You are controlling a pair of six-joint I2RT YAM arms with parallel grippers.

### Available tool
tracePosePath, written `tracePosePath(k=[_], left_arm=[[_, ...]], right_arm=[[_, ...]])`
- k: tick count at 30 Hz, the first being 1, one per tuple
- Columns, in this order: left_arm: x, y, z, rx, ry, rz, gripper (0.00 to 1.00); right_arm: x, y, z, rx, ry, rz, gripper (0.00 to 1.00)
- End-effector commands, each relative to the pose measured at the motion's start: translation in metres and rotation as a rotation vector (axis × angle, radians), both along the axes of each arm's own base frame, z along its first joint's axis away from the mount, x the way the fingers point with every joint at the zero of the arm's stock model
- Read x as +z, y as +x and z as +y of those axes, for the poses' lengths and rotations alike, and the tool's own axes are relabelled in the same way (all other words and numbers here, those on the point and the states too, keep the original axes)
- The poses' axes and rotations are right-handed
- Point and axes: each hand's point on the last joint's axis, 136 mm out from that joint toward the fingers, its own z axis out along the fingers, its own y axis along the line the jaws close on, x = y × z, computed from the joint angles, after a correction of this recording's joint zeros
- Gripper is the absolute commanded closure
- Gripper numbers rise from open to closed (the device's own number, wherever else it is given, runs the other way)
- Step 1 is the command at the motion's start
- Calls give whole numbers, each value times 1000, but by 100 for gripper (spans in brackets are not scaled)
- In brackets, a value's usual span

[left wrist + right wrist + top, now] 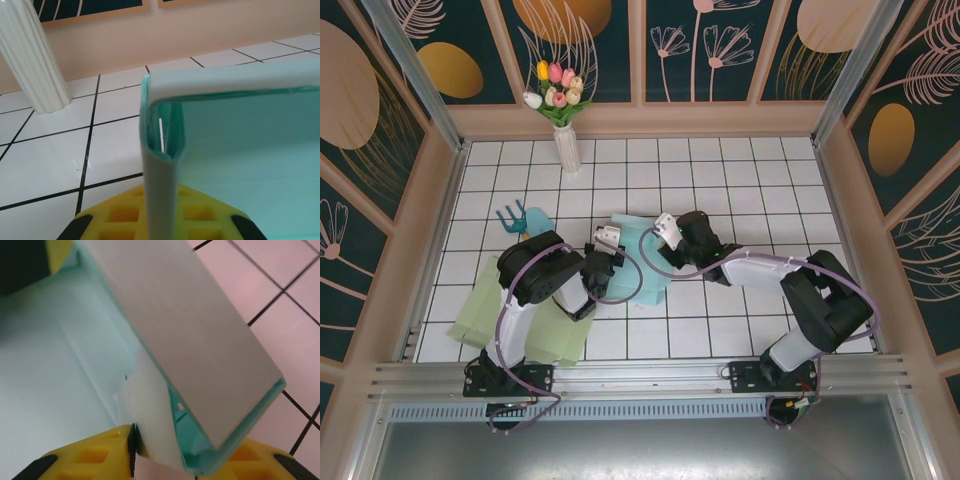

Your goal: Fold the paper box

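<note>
Closest up, at bottom of left wrist view: yellow fingers (120, 212) of left hand (160, 222), pressed together on an upright wall of paper box (240, 150). Pinches that wall right at a corner fold, white outside, teal inside, paper layers doubled over at top edge. Holds it standing, with a second wall off to the right from the same corner. Behind, on white tiled bench (50, 165): ribbed white vase (35, 60), well apart from box, near back wall.

Right wrist view, nearest lens: yellow fingers of right hand (167, 460), one each side of another box corner. Touches a white inner flap with one finger; other finger partly hidden behind teal edge. Jaws partway apart; cannot tell if actually squeezing or just straddling the corner. Above the fingers, white outer wall tilted across frame, teal floor of box to the left, small gap at the corner by the flap.

From top: box mid-bench, between both hands, left hand at its left side, right hand at its far right corner, both arms reaching in from near edge. Partly covered by the arms. Flat by left arm base, near left edge: pale green sheets (485, 305). Just beyond them, left of box and apart from it: small blue fork or rake, with a light blue piece. Vase at back with tulips (555, 90), pink, yellow, white.
</note>
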Motion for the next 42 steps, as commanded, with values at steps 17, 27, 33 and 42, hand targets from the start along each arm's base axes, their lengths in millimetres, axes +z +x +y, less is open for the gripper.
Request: tracePosePath(k=[17,27,33,42], left_arm=[[-27,-11,-10,-67,78,71,100],[-29,0,1,51,22,112,100],[-29,1,3,71,11,117,100],[-29,2,3,76,9,118,100]], right_arm=[[29,45,-16,-636,359,-178,64],[4,39,-105,-1240,170,-332,65],[11,27,-101,-1343,131,-419,41],[5,36,-20,-897,426,-96,44]])
